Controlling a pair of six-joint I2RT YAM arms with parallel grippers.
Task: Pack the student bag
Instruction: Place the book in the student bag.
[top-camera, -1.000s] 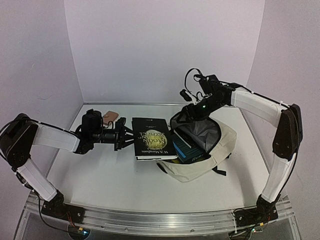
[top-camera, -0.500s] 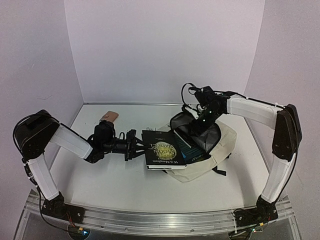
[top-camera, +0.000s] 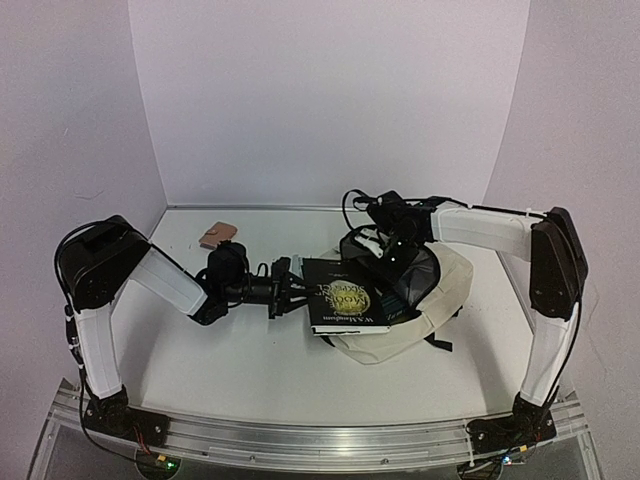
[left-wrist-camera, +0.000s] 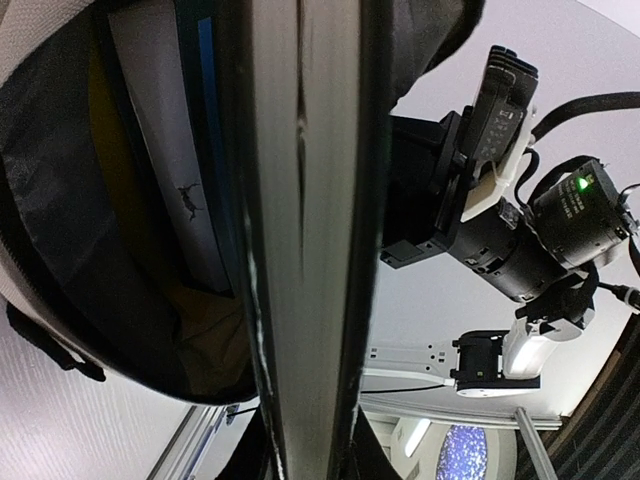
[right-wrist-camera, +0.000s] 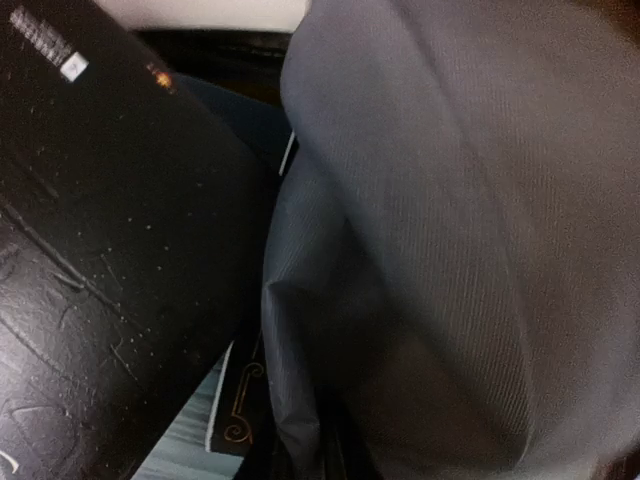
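The left end effector (top-camera: 284, 291) clenches the black gold-lettered book (top-camera: 350, 302), half inside the cream fabric backpack (top-camera: 447, 292); whether the right end effector (top-camera: 386, 254), at the backpack's mouth, grips anything cannot be told.

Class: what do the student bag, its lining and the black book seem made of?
The student bag: soft cream fabric, matte, slumping and creased. Its lining: grey twill-like cloth, fine diagonal ribs. The black book: paper pages, glossy printed cover, probably card.
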